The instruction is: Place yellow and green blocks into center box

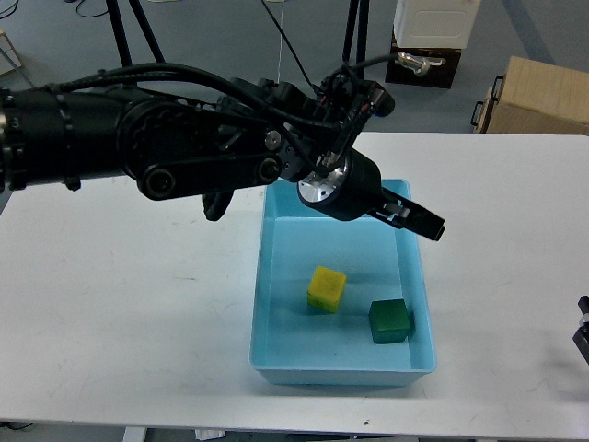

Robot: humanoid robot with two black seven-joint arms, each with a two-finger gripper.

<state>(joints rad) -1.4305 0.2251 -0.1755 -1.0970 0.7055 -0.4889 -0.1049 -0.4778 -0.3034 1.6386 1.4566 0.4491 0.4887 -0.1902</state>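
Yellow block (326, 287), green block (389, 320) inside blue tray (276, 267), left end effector (419, 218) empty, opening unclear, right cropped

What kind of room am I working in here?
Likely a lab or workshop: a plain white table on a grey floor, black tripod legs behind it, and a light wooden cabinet on the floor.

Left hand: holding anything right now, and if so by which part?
Nothing. The left hand is empty above the blue tray; the yellow block and green block lie loose on its floor.
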